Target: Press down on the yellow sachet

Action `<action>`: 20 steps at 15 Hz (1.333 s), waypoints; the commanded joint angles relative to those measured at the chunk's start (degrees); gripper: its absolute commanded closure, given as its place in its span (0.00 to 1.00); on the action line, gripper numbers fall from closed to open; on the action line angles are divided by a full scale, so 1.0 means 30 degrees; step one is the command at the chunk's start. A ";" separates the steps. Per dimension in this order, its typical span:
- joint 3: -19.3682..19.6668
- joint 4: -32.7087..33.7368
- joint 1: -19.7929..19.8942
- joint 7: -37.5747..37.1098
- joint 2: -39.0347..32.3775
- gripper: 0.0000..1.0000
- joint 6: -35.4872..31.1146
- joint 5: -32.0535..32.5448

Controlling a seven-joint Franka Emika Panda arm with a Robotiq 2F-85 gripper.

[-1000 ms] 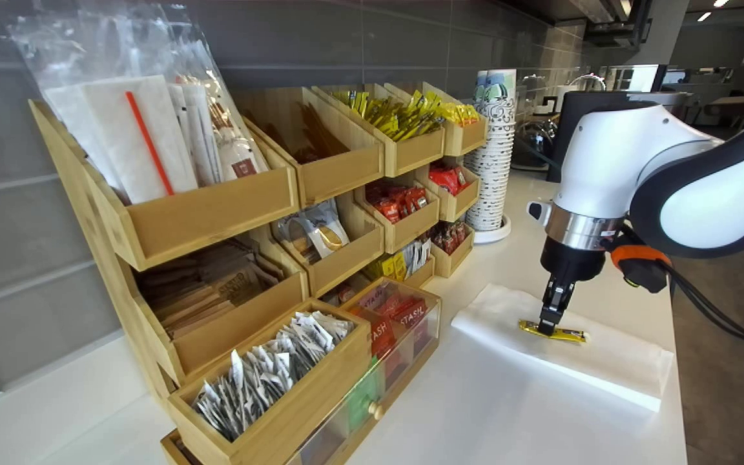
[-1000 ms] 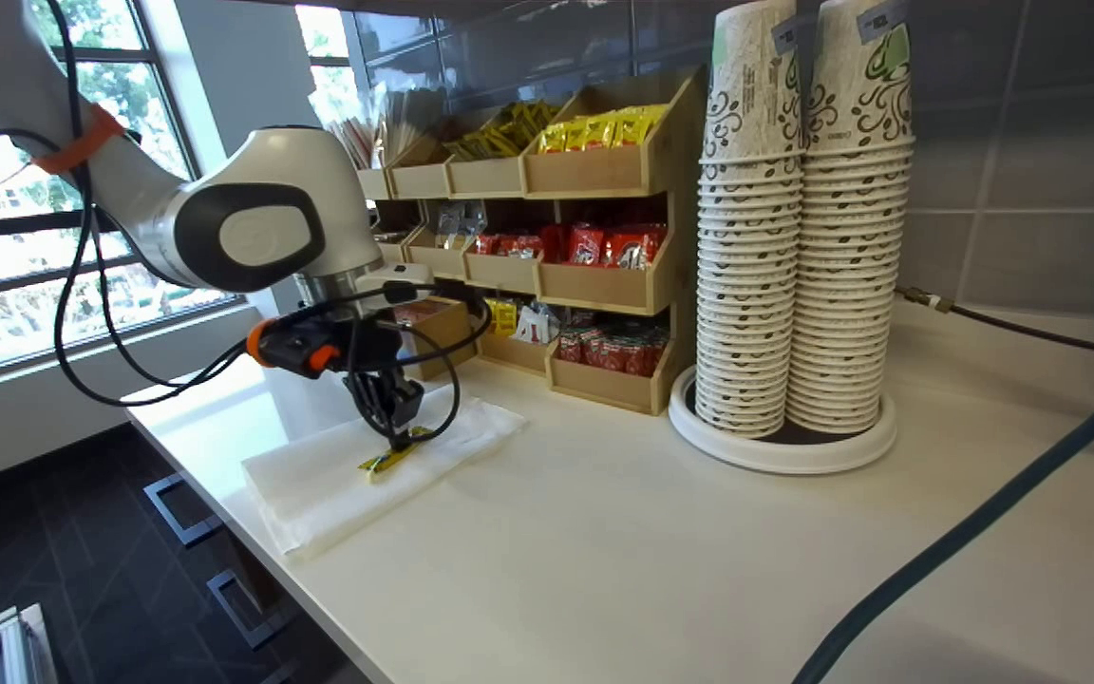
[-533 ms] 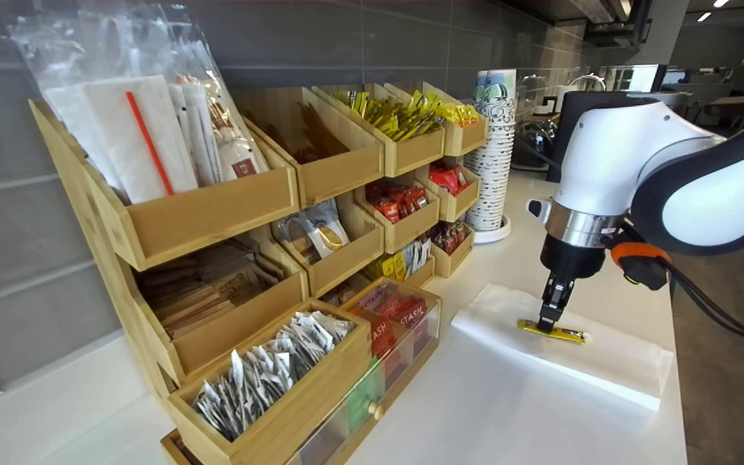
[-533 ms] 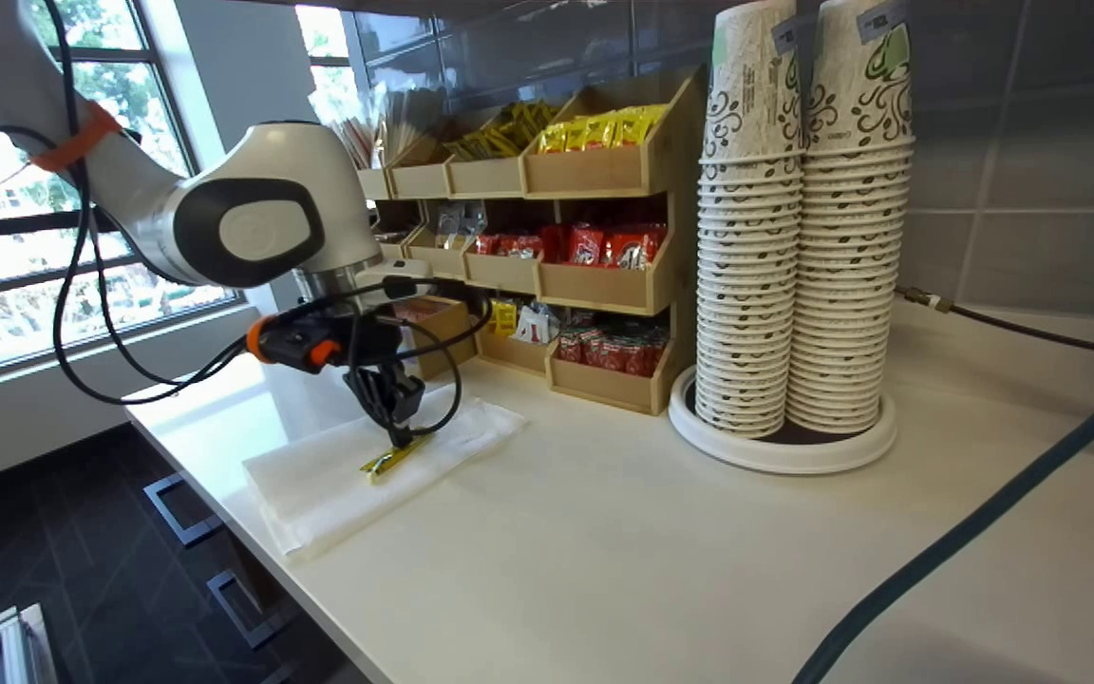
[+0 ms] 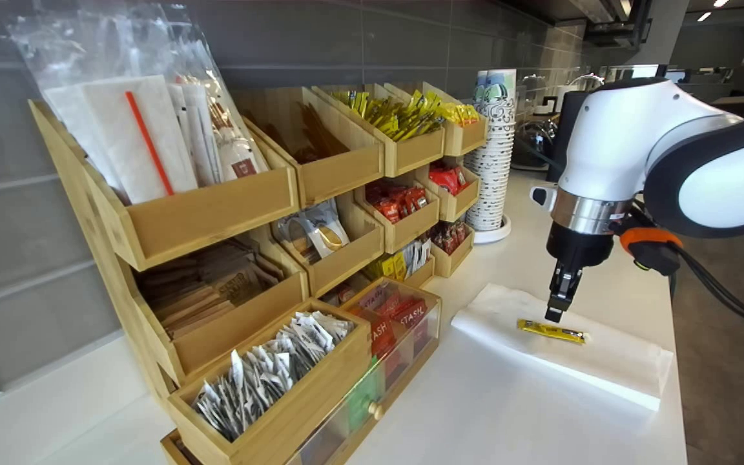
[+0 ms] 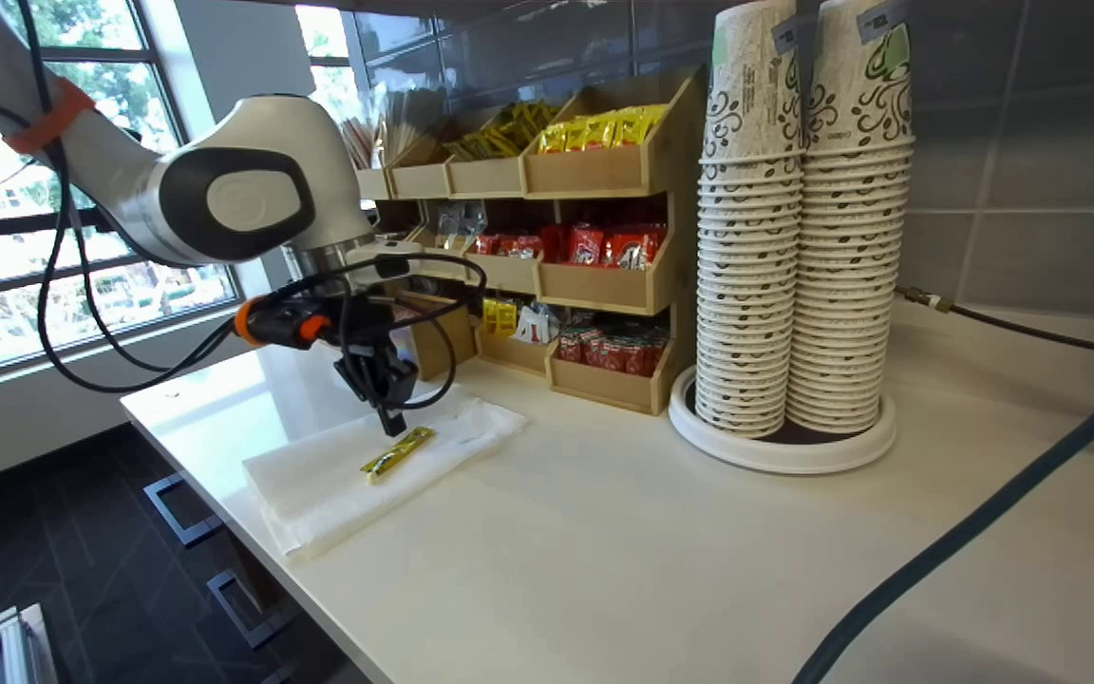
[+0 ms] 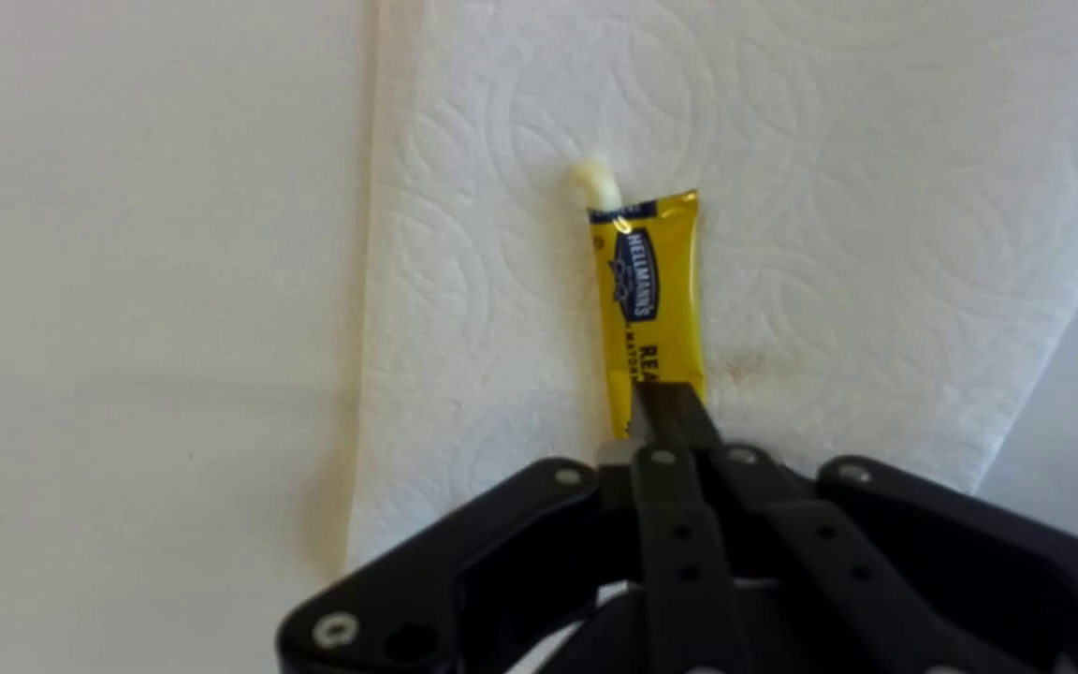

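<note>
The yellow sachet lies flat on a folded white paper towel; it shows in both exterior views (image 5: 553, 332) (image 6: 398, 455) and in the wrist view (image 7: 656, 300). A short string of pale paste (image 7: 598, 183) sticks out of its torn end onto the towel (image 7: 492, 309). My gripper (image 5: 553, 316) hangs just above the sachet, apart from it, with its fingers together and nothing between them. In the wrist view the gripper (image 7: 672, 398) hides the sachet's near end.
The towel (image 5: 624, 358) lies on a white counter (image 6: 623, 532). A tiered wooden organizer (image 5: 340, 174) with packets stands along the wall. Stacks of paper cups (image 6: 746, 294) stand on a round white tray (image 6: 775, 464). A dark cable (image 6: 965, 532) crosses an exterior view's corner.
My gripper was pressed on the sachet a second and half a second ago. It has since lifted off and shifted slightly sideways. The sachet stays in place on the towel.
</note>
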State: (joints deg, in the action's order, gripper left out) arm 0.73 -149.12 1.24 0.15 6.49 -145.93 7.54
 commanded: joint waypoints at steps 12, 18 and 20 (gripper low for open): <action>0.0093 -0.0381 0.0009 0.0652 -0.0360 1.00 -0.0011 -0.0253; 0.0111 -0.0398 0.0028 0.0665 -0.0775 1.00 -0.0271 -0.0235; 0.0120 -0.0379 0.0036 0.0661 -0.0920 1.00 -0.0388 -0.0242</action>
State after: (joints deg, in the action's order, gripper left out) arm 0.78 -149.84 1.24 0.78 4.47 -145.49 7.48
